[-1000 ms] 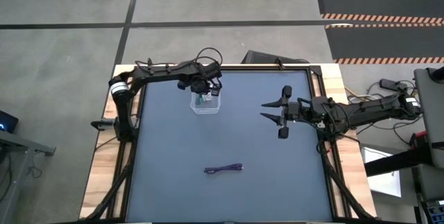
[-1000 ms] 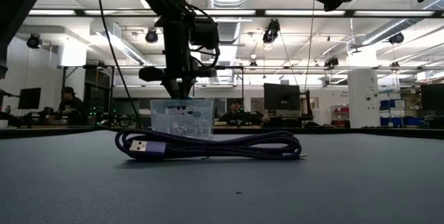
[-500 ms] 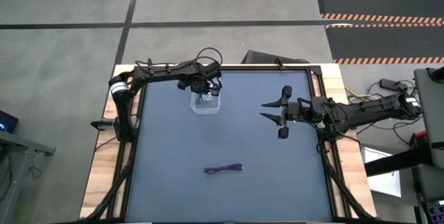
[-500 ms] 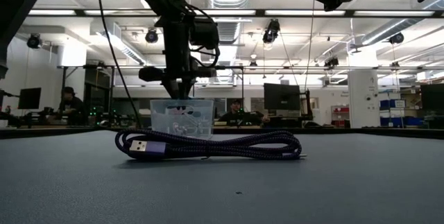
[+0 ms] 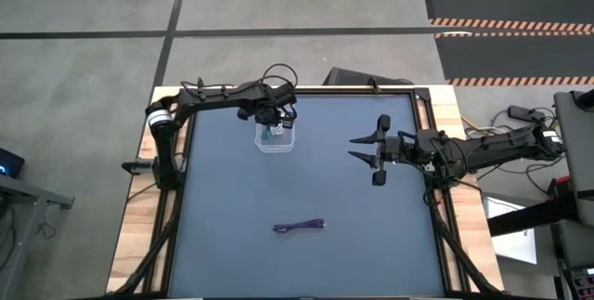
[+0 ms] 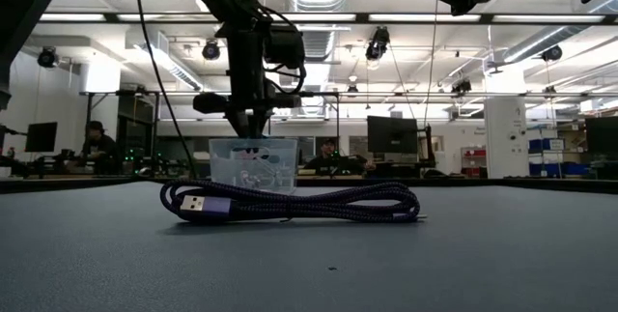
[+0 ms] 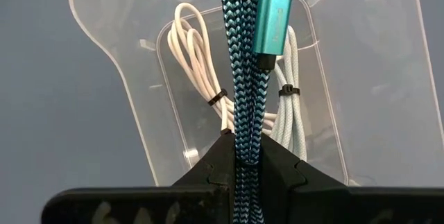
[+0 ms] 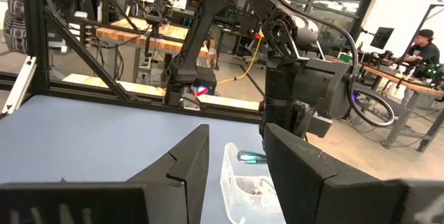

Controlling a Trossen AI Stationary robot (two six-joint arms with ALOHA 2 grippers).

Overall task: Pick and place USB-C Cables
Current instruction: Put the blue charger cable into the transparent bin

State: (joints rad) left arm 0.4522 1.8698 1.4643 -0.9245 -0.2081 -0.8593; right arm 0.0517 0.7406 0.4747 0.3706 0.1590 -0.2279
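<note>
A clear bin stands at the table's far middle, with two white bundled cables lying on its floor. Right above it my left gripper points steeply down, shut on the teal-green braided cable. The low view shows this gripper just over the bin's rim. A dark purple cable lies flat on the table toward the near edge, close to the low camera. My right gripper hangs open at the table's right, level and above the surface, touching nothing. My left gripper pinches the teal-green cable's bundled strands between its two fingers, several strands side by side. The fingers come from above, slanting steeply down, along the bundle. The cable hangs below them into the bin, its teal plug over the white cables.
Black wires loop over the left arm behind the bin. Wooden borders and a black frame edge the table. Open blue-grey mat lies between the bin and the purple cable. People sit at desks beyond the far edge.
</note>
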